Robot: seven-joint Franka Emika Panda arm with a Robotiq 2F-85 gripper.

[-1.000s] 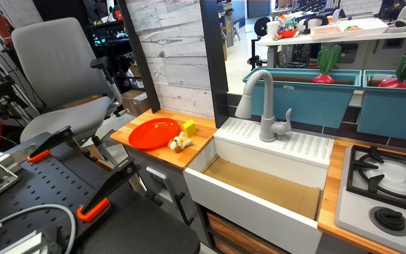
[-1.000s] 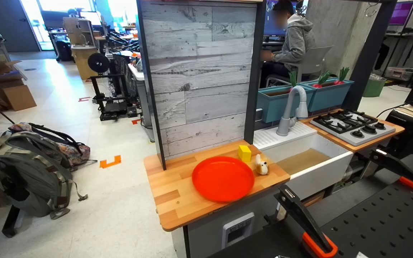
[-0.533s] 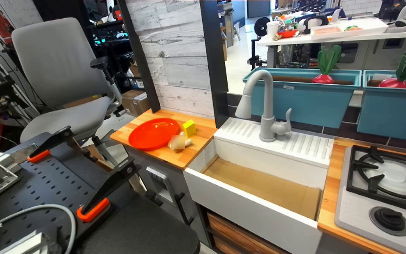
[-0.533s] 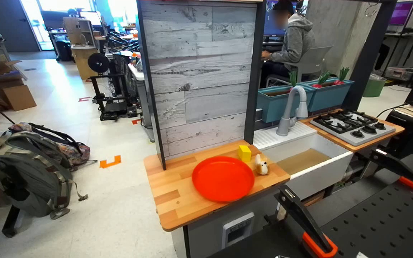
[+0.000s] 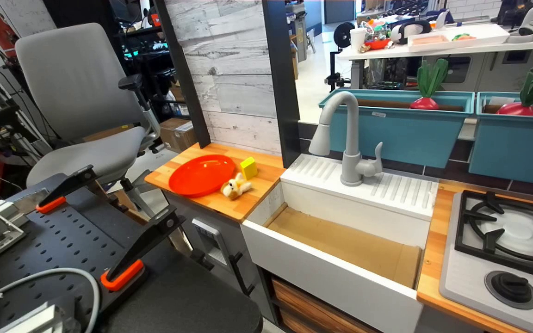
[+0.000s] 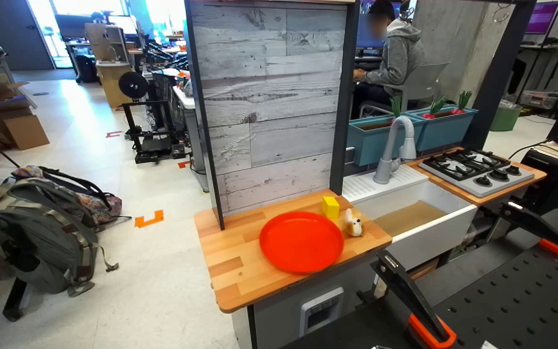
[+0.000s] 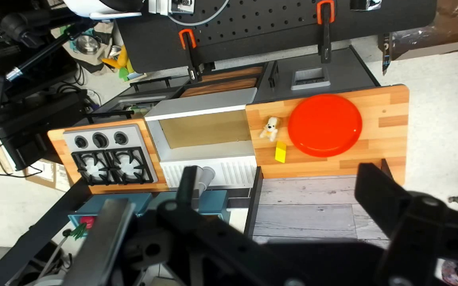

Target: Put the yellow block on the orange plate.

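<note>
Wrist view: our tool [image 7: 278,170] is released, jaws spread wide apart, nothing gripped btwn them. Past the jaws, well apart as we judge it, the yellow block [image 7: 280,151] sits on the bench [image 7: 388,139], just beside the orange plate [image 7: 325,125] w/ a strip of bare wood btwn. A soft toy [image 7: 270,128] is right nr the block; we can't tell here if they touch.

In an exterior view we find the yellow block [image 5: 248,168] btwn the orange plate and the sink [image 5: 331,282], not on the plate. No tool in shot.

In an exterior view we see the yellow block [image 6: 330,207] upright, its base nr the orange plate's rim but off it; a narrow gap seems to show btwn it and the soft toy. Tool's out of shot here too.

Step in hand, we reckon: approach, pre-grasp; pick, carry & placing are all to do. Next move calls for bringing the tool down over the block, ctr'd, w/ the jaws turned so neither catches the soft toy or the rim. Then we'd squeeze, lift just clear, shift over & let go nr the plate's middle, prob. a short trip. Soft toy's the main snag, imo.
</note>
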